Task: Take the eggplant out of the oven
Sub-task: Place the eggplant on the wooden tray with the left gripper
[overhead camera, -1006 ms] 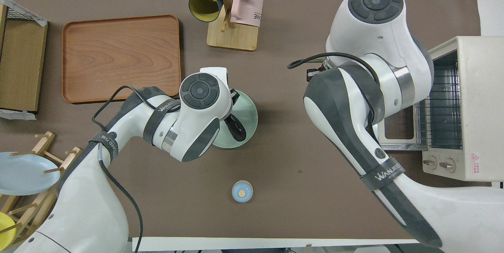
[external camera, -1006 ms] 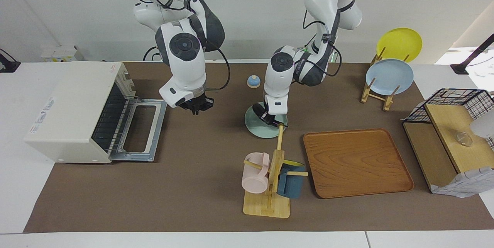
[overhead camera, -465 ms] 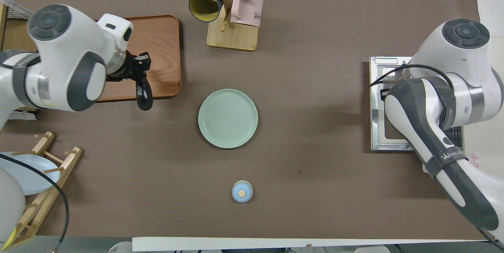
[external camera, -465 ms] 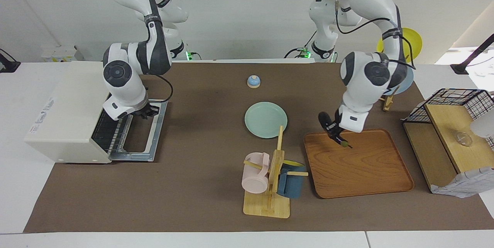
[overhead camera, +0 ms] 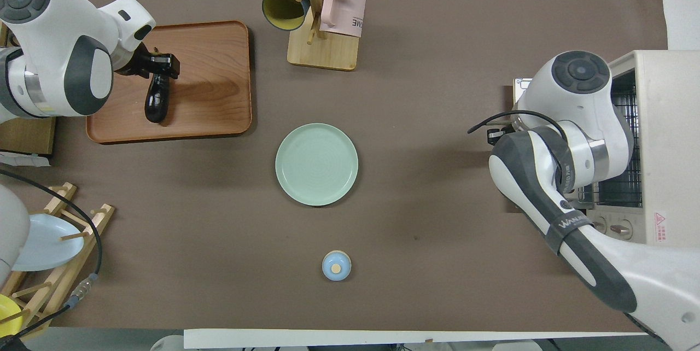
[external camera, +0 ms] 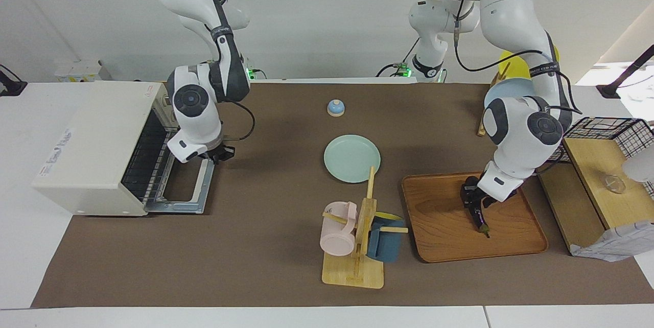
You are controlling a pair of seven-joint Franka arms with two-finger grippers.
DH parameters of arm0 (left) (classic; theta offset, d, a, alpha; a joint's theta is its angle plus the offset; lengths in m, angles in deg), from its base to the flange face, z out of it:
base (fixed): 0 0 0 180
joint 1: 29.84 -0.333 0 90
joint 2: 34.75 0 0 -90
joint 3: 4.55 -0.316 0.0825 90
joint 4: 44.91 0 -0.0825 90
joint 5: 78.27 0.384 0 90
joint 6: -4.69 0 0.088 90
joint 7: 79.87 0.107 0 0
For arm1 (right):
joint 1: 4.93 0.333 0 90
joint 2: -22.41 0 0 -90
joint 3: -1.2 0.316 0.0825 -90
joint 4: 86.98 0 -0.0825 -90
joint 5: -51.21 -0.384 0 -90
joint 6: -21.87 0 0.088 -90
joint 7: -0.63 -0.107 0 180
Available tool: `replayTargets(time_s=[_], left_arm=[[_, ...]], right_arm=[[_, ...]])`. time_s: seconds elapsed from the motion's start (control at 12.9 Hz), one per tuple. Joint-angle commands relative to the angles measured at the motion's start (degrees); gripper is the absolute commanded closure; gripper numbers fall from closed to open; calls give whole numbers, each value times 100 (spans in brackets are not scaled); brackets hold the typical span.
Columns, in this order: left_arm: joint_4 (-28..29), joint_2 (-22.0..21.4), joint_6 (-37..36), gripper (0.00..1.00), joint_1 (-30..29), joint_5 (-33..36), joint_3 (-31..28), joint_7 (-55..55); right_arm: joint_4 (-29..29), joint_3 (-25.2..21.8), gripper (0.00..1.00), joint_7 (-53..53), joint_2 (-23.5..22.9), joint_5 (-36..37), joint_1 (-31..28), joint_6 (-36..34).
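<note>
The eggplant point(external camera: 480, 216), slender and glossy dark, hangs tilted in my left gripper point(external camera: 473, 202), which is opening at its upper end. Its greenish tip is low over the brown wooden tray point(external camera: 439, 238); I cannot tell if it touches. In the overhead view the eggplant point(overhead camera: 155, 99) shows over the tray point(overhead camera: 219, 77), below the left gripper point(overhead camera: 160, 65). The cream-white oven point(external camera: 92, 139) stands at the right arm's end of the table, its door point(external camera: 186, 185) folded down open and its wire rack bare. My right gripper point(external camera: 218, 155) hangs over the door's handle edge.
A pale green plate point(external camera: 352, 158) lies mid-table. A wooden mug tree point(external camera: 357, 246) holds a pink and a blue mug beside the tray. A small blue knob-topped piece point(external camera: 335, 108) sits nearer the robots. A plate rack point(external camera: 513, 98) and a wire basket on a wooden shelf point(external camera: 598, 164) stand at the left arm's end.
My left gripper has carried the eggplant from over the green plate to over the wooden tray. My right gripper went to the oven's open door, then shifted toward the door's handle edge.
</note>
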Motion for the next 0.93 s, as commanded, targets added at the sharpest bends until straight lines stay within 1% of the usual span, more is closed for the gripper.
replayTargets(time_s=[0.0, 0.08, 0.15, 0.23, 0.31, 0.46, 0.62, 0.7, 0.85], left_arm=[[-431, -156, -920, 0, -58, 17, -44, 78], [-370, -601, -1342, 0, -128, 35, -35, 8], [-161, -1023, -1720, 0, -111, 44, -35, -401], [-107, -1358, -2020, 0, -137, 44, -44, -692], [-167, -1605, -2449, 0, -146, 52, -52, -704], [-639, -1870, -3258, 0, -225, 254, -140, -521], [-1228, -1871, -4023, 0, -347, 211, -167, -170], [-1344, -1889, -4210, 0, -409, 219, -158, -133], [-1345, -1941, -4291, 0, -418, 263, -167, -124]], right_arm=[[18, 31, 93, -327, -23, -90, 154, 40], [27, 31, 93, -372, -14, -151, 251, 57], [53, 31, 92, -320, -14, -152, 226, 83], [62, 13, 92, -206, -14, -143, 174, 101], [71, 13, 92, -22, -6, -73, 69, 118], [150, 13, 92, 486, -14, -55, -291, 162], [246, 4, 91, 673, -6, 49, -398, 320], [238, 4, 91, 682, -14, 242, -398, 303], [90, 4, 91, 726, -32, 760, -416, 181]])
